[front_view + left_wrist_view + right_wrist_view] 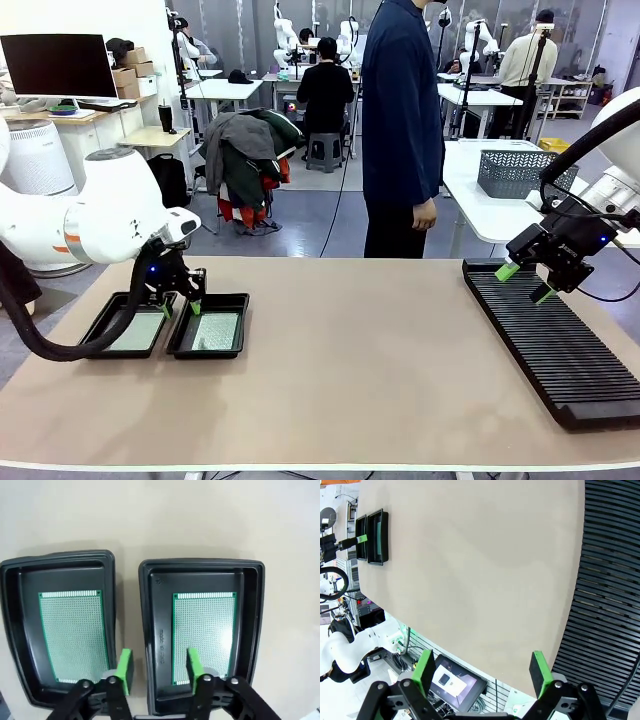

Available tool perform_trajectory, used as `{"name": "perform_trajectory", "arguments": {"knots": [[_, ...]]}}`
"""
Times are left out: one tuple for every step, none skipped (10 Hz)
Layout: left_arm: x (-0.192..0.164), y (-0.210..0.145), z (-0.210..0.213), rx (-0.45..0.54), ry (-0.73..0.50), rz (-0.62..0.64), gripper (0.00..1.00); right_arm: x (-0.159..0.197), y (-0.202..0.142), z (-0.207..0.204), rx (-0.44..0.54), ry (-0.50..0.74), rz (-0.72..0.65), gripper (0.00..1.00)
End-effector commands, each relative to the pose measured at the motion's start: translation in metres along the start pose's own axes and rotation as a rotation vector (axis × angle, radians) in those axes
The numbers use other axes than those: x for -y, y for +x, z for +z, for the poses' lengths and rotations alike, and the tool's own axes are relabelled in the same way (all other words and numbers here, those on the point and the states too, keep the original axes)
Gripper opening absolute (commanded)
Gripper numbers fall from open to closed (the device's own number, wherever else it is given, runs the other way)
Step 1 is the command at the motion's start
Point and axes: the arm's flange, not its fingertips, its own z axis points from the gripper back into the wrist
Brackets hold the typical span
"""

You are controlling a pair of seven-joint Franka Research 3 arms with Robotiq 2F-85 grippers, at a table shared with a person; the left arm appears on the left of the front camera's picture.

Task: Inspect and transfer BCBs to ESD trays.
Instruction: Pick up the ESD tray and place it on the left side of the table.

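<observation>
Both trays sit side by side at the table's (350,350) left end, each with one green board flat on its floor, so the transfer looks done. The left tray (12,630) holds a board (72,635); the right tray (252,630) holds another board (205,630). The left tool (157,667) hovers open and empty above the trays; the right tool (482,672) hangs open and empty over the slotted rack (560,350), far from the trays.

The left tray (12,630) runs off the picture's side in the left wrist view. The green fingers (196,665) cover the near end of one board (202,635). The black rack (615,580) is cut off too.
</observation>
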Motion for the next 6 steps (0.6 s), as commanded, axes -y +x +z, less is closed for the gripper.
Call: {"name": "perform_trajectory", "arguments": {"knots": [[0.008,-0.009,0.023,0.001,0.059,0.000,0.76,-0.002,-0.002,0.000,0.010,0.002,-0.020,1.00],[0.009,-0.011,0.034,-0.001,0.078,-0.006,0.89,-0.002,-0.002,0.000,0.010,0.002,-0.020,1.00],[0.008,-0.013,0.044,-0.007,0.085,-0.013,0.95,-0.002,-0.002,0.000,0.010,0.002,-0.020,1.00],[0.008,-0.014,0.052,-0.017,0.100,-0.018,1.00,-0.002,-0.002,0.000,0.010,0.002,-0.020,1.00],[0.007,-0.014,0.058,-0.028,0.105,-0.034,1.00,-0.002,-0.002,0.000,0.010,0.002,-0.020,1.00],[0.007,-0.014,0.064,-0.032,0.117,-0.034,1.00,-0.002,-0.002,0.000,0.010,0.002,-0.020,1.00]]}}
